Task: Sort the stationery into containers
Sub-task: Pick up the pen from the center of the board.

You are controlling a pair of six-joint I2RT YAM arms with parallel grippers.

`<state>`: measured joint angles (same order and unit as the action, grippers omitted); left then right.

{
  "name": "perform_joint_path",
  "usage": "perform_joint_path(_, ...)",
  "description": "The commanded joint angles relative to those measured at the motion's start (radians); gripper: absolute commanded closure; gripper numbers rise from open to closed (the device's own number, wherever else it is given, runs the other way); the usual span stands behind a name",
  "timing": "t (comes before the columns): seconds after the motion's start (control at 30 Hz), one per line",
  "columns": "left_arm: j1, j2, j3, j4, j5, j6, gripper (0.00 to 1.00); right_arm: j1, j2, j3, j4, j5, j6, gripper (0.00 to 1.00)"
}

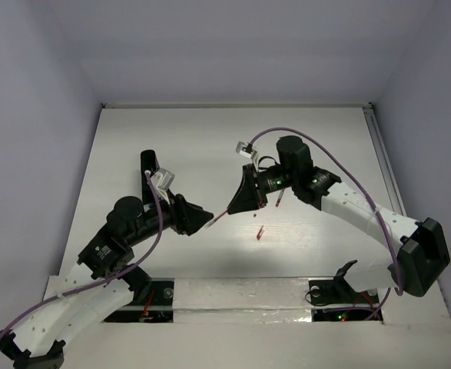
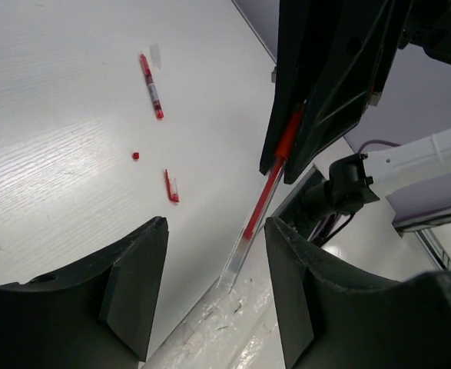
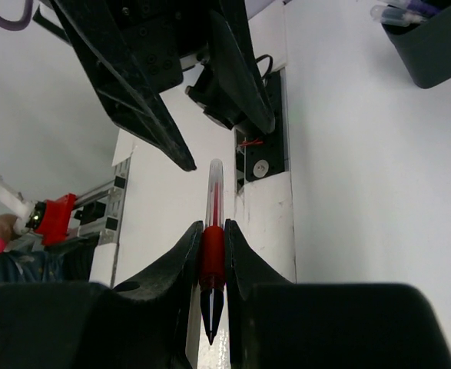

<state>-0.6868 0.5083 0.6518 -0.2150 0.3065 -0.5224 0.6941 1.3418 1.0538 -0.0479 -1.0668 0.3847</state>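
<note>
While the right hand (image 3: 212, 231) pinches a red pen (image 3: 213, 192) (left hand (image 2: 216, 223) wide around its tail), a second pen (image 2: 151, 86) lies unsorted.

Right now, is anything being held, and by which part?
The right gripper pinches the red pen between its fingers, at the red grip near its tip. The left gripper holds nothing.

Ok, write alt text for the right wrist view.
The right fingers pinch a red pen by its grip, clear barrel aimed at the open left fingers beyond. A black container sits top right.
</note>
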Motion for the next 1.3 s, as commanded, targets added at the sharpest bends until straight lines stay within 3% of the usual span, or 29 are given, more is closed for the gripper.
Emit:
perform_joint_path(0.0,0.000,0.019,-0.029,0.118,0.098,0.024,0.51,-0.004,0.008,0.052,0.037,-0.070,0.005,1.00)
perform_joint_path(0.23,0.000,0.042,-0.066,0.206,0.201,0.018,0.59,-0.004,0.056,0.066,0.106,-0.107,0.051,1.00)
perform_joint_path(0.77,0.000,0.075,-0.095,0.269,0.266,0.019,0.78,0.015,0.168,0.141,0.141,-0.142,0.080,1.00)
perform_joint_path(0.93,0.000,0.079,-0.100,0.281,0.272,0.025,1.00,0.015,0.194,0.153,0.141,-0.133,0.086,1.00)
perform_joint_path(1.07,0.000,0.067,-0.107,0.286,0.244,0.025,1.00,0.015,0.198,0.160,0.143,-0.108,0.092,1.00)
perform_joint_path(1.17,0.000,0.049,-0.122,0.302,0.220,0.010,1.00,0.015,0.189,0.164,0.126,-0.079,0.089,0.86)
perform_joint_path(1.2,0.000,0.036,-0.130,0.310,0.214,0.002,1.00,0.015,0.181,0.166,0.115,-0.049,0.083,0.68)
perform_joint_path(1.27,0.000,0.024,-0.145,0.321,0.174,-0.017,1.00,0.015,0.163,0.161,0.073,0.007,0.054,0.46)
